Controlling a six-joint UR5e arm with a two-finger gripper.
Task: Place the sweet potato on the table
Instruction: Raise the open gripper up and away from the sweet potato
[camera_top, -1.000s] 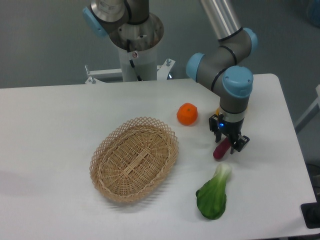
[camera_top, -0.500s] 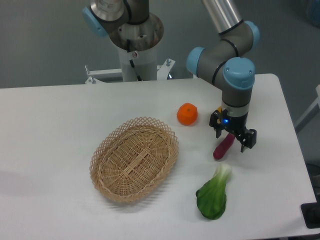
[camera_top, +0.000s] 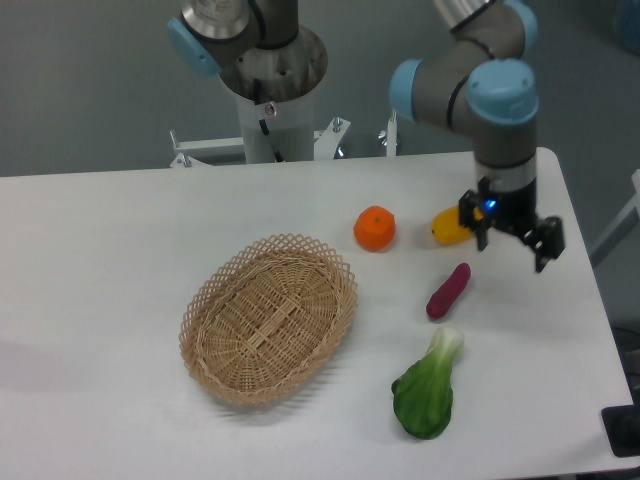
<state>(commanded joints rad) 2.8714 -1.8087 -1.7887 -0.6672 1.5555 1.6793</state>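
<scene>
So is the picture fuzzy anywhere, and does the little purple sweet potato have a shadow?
In the fixed camera view, the slim reddish-purple sweet potato looks sharp, with only a faint soft shadow on the white table. The light is even, with no glare. The black two-finger gripper looks slightly soft at its edges, and the oval woven wicker basket is crisp.

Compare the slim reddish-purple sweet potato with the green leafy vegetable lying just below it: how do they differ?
The slim reddish-purple sweet potato is a smooth, finger-shaped piece of one colour; the green leafy vegetable has a pale stalk widening into dark leaves. The sweet potato is shorter and much narrower than the leafy vegetable. Both lie flat on the white table, tilted the same way, outside the woven wicker basket.
</scene>
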